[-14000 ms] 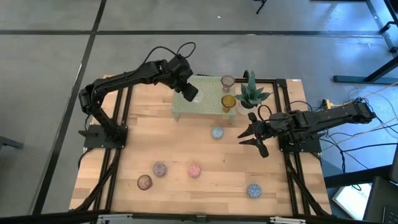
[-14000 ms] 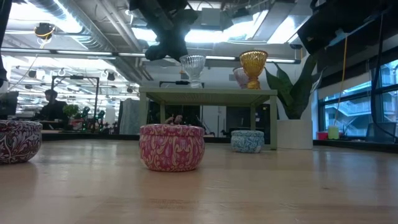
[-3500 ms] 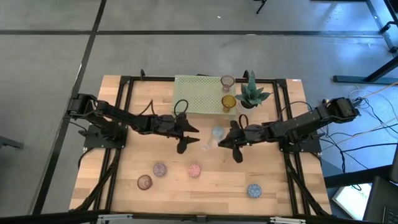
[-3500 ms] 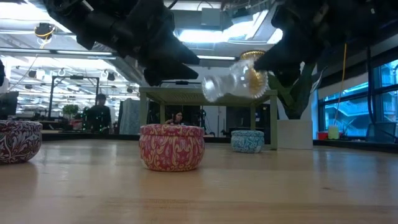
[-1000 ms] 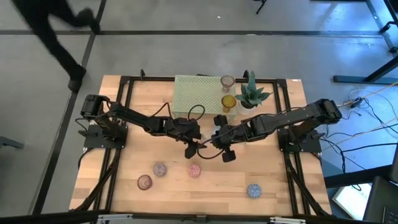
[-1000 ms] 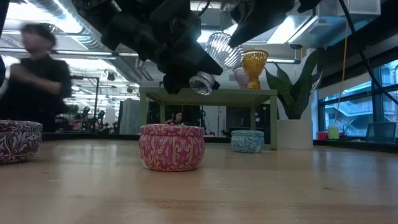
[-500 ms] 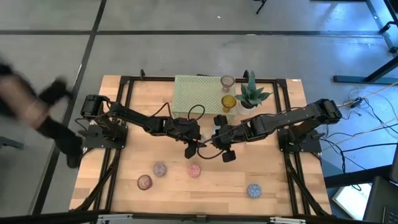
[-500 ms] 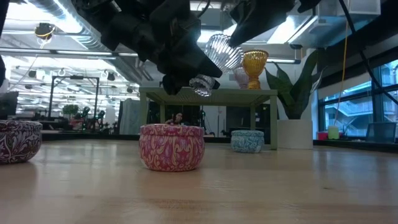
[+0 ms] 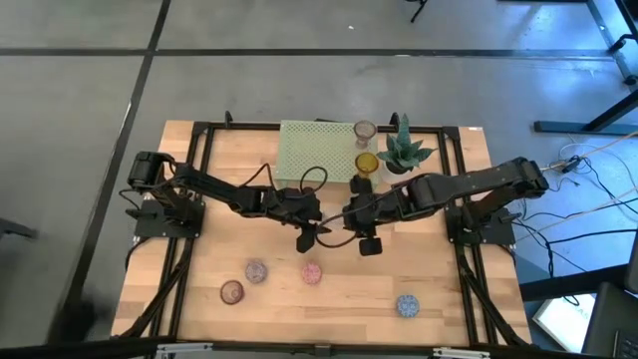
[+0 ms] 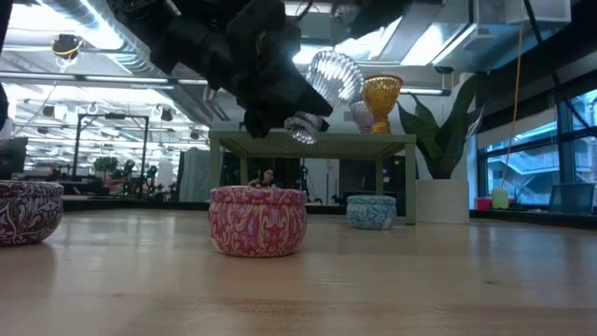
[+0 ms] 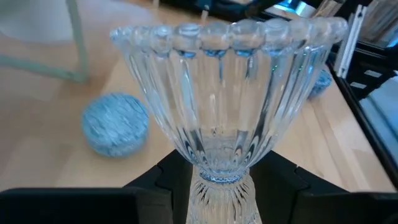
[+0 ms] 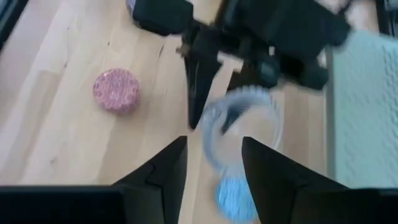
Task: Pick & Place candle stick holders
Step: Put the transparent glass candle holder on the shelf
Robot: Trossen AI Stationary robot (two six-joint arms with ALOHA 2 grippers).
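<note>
1. Desk (image 9: pixel 439 299): both arms meet over its middle.
2. Left pincer (image 9: pixel 317 232) grasps the clear ribbed holder (image 10: pixel 322 89) by its stem, aloft above the pink holder (image 10: pixel 257 219).
3. Right pincer (image 9: pixel 357 231) stands released, fingers apart just beside the glass.

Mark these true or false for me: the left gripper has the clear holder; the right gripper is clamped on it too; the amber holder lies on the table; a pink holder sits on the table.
1. The left gripper grips the clear holder by its stem. True.
2. The right gripper is clamped on the clear holder. False: its fingers stand apart, off the glass.
3. The amber holder lies on the table. False: it stands upright on the pale green stand.
4. A pink holder sits on the table. True.
</note>
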